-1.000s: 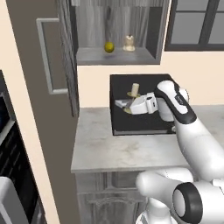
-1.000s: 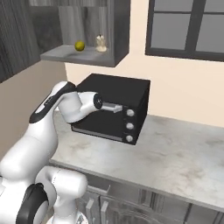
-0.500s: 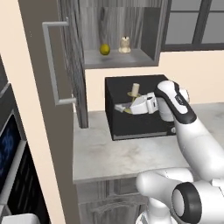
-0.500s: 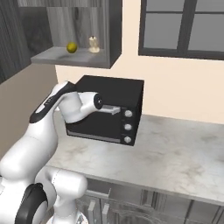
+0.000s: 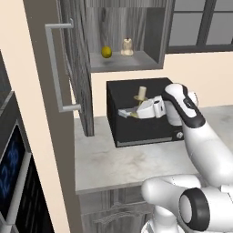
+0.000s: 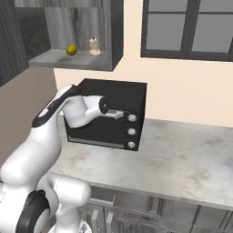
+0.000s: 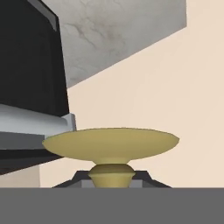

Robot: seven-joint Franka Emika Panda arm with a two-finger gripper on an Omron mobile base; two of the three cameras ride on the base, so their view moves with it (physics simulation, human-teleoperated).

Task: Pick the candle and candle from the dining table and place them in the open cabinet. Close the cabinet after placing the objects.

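Note:
My gripper [image 5: 128,112] is shut on the thin cream candle [image 5: 142,92], held by its gold stemmed holder [image 7: 111,144] in front of the black box. In the hand view the holder's round gold disc spreads just ahead of my fingertips [image 7: 75,180]. From the right base view the gripper [image 6: 119,113] points to the right. The squat candle [image 5: 128,47] stands on the shelf of the open cabinet [image 5: 150,59], also seen as candle [image 6: 94,46] from the right. The cabinet door [image 5: 75,68] swings out to the left with its silver bar handle [image 5: 54,68]. The dining table is out of view.
A small yellow ball [image 5: 106,52] lies on the cabinet shelf left of the squat candle. The black boxy appliance [image 6: 113,118] sits on a marble counter [image 5: 118,164] below the cabinet. A dark window [image 6: 191,27] is on the wall to the right.
The base has driven, so the whole scene has shifted and the cabinet looms larger. The gripper keeps its hold on the thin candle in front of the black box.

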